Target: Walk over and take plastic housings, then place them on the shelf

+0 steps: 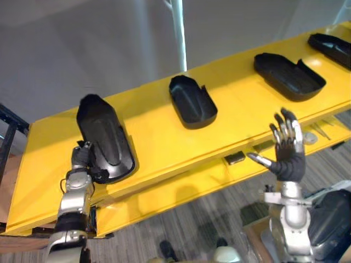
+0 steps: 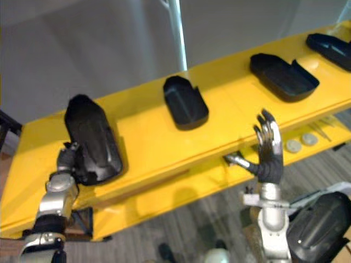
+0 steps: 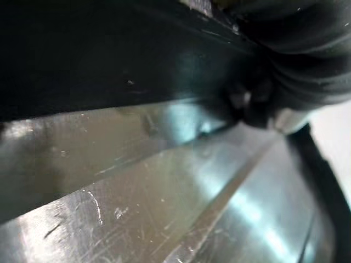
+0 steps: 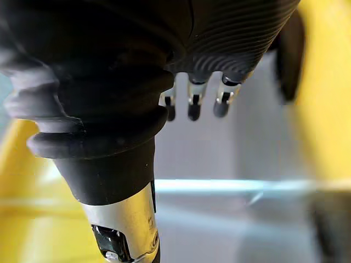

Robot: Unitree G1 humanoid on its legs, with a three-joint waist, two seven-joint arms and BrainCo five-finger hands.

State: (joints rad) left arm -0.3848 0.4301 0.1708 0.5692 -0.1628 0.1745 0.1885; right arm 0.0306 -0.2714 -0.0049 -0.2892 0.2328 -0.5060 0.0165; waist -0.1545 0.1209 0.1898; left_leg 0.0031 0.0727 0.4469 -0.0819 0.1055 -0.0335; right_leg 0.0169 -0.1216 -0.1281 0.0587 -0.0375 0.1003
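Four black plastic housings (image 1: 192, 101) lie spaced along the yellow shelf (image 1: 153, 131) (all hollow up).

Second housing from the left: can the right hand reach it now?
Probably yes: the right hand is open and empty before the shelf, with only bare surface between it and that housing.

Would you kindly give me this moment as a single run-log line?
left hand at near end of leftmost housing on yellow shelf | right hand open, empty, raised before shelf | three more housings on shelf
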